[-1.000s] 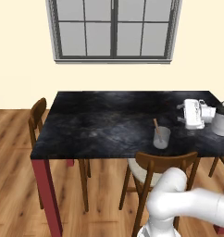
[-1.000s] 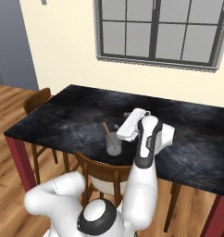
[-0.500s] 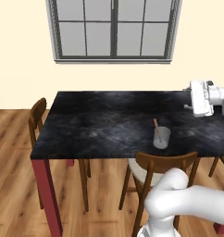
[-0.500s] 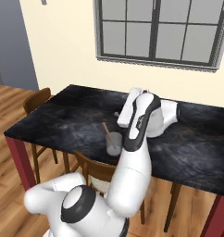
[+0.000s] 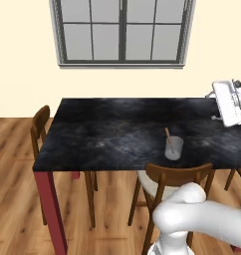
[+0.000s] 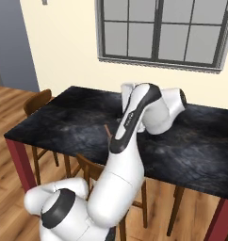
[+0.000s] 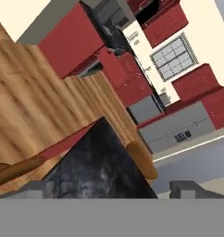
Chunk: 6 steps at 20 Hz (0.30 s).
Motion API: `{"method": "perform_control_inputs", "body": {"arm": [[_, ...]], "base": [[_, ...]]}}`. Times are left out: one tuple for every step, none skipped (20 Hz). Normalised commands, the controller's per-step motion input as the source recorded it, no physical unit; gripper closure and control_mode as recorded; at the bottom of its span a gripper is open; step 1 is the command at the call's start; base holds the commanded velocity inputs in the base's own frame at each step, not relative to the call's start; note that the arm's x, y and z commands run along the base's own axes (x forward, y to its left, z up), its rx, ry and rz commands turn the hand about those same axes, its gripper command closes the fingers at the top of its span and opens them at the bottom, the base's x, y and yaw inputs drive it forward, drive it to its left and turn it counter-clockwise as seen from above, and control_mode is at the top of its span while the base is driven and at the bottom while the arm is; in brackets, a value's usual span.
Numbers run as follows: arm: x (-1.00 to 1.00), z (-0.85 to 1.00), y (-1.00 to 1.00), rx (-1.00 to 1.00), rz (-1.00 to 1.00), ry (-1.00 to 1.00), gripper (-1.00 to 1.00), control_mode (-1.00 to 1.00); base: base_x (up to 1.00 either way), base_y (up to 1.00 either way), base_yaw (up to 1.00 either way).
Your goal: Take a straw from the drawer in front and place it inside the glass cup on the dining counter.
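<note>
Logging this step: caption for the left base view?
Straw stands in cup on dining counter; open gripper raised at right.

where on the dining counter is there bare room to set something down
Most of the dining counter is bare: the whole stretch left of the glass cup, and the strip behind it toward the window. It is tight at the cup, with the straw in it, and at the right end, where my arm reaches over.
</note>
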Motion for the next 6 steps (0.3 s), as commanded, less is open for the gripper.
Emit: {"method": "perform_control_inputs", "body": {"arm": [[-0.51, 0.16, 0.09, -0.38, 0.35, -0.47, -1.0, -1.0], [-0.49, 0.16, 0.15, -0.39, 0.35, -0.46, -1.0, -1.0], [-0.48, 0.16, 0.21, -0.41, 0.37, -0.47, -1.0, -1.0], [-0.44, 0.14, 0.27, -0.42, 0.37, -0.46, -1.0, -1.0], [-0.43, 0.14, 0.33, -0.44, 0.39, -0.47, -1.0, -1.0], [-0.4, 0.12, 0.29, -0.44, 0.4, -0.46, -1.0, -1.0]], "base": [[0.0, 0.0, 0.0], [0.0, 0.0, 0.0], [0.0, 0.0, 0.0], [0.0, 0.0, 0.0], [0.0, 0.0, 0.0], [0.0, 0.0, 0.0]]}}
